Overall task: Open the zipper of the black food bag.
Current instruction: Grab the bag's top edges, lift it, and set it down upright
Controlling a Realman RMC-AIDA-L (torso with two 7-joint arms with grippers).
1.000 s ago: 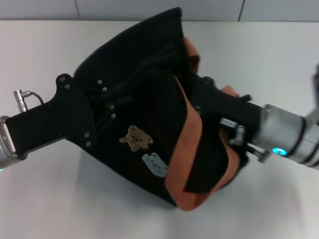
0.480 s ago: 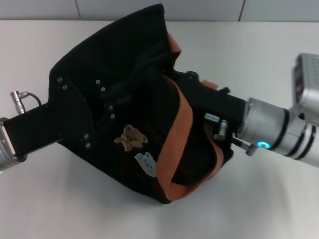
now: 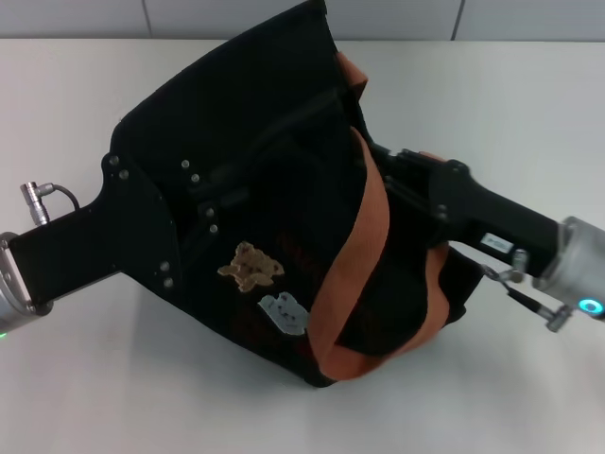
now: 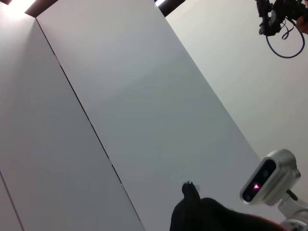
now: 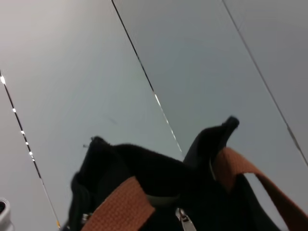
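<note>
The black food bag (image 3: pixel 274 208) is seen lying tipped over on the white table (image 3: pixel 529 113), roughly in the middle of the head view, with its upper corner pointing toward the far wall. Two orange-brown handles (image 3: pixel 364 255) are draped across its right half, and a tan bear patch (image 3: pixel 250 266) with a pale grey patch (image 3: pixel 285 314) just below it can be made out on the face turned toward the camera.

The left gripper (image 3: pixel 203 203) is pressed in against the bag's left side. Its black mount plate is plainly seen, but the fingers are lost against the black fabric, so whether anything is gripped can't be told. The right gripper (image 3: pixel 402 170) is pushed in from the right, tucked between the handles and the bag body; its fingertips are hidden too, so open or closed can't be told either.

In the right wrist view the bag's top edge is shown bunched up, and the zipper (image 5: pixel 183 219) is spotted there by its small silver pull tab, hanging between the two handle straps. What's inside the bag isn't shown anywhere; the interior is hidden by fabric in every view.
</note>
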